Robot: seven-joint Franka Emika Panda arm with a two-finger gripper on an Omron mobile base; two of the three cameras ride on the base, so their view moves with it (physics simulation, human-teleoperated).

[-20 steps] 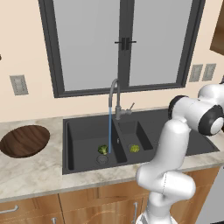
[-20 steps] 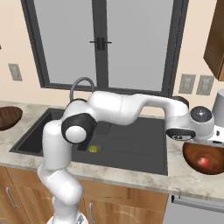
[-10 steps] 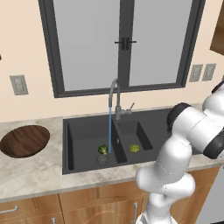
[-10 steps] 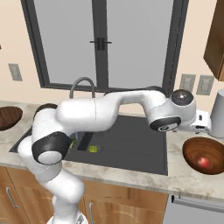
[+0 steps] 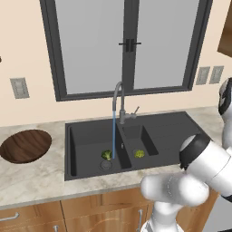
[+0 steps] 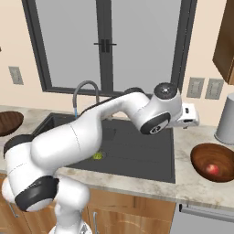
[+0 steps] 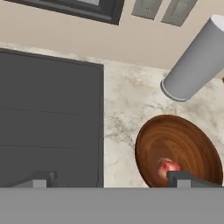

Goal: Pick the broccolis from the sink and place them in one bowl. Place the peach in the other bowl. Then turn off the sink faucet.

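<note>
Hovering: my gripper (image 7: 109, 178) hangs above the counter (image 7: 122, 109), over the strip between the sink's right edge and the right-hand bowl; in the right base view I see the hand (image 6: 187, 115) at the end of the arm, up off the surface.
Grip state: the two tips stand far apart at the bottom of my hand view, one over the black drainboard, the other over the bowl, and I see nothing between them.
Peach (image 7: 166, 168): lying inside the bowl just below and beside my right-side tip, low in the hollow; I also see it as a red spot in the right base view (image 6: 211, 169).
Right bowl (image 7: 183, 140): brown wood, on the counter directly under the hand's outer side, near the sink's rim but not touching it.
Grey canister (image 7: 197, 59): beyond the bowl, further from me toward the wall, close to the bowl.
Sink (image 7: 48, 122): its flat section runs under my inner tip; the basins lie well off to that side.
Broccolis: one floret (image 5: 106, 155) by the drain in the larger basin, the other (image 5: 139, 154) in the smaller basin, both well away from the hand.
Sink faucet (image 5: 118, 102): far from the hand, a blue stream falling from the spout beside the first floret.
Other bowl (image 5: 26, 145): farthest off, on the counter past the sink's far end.
</note>
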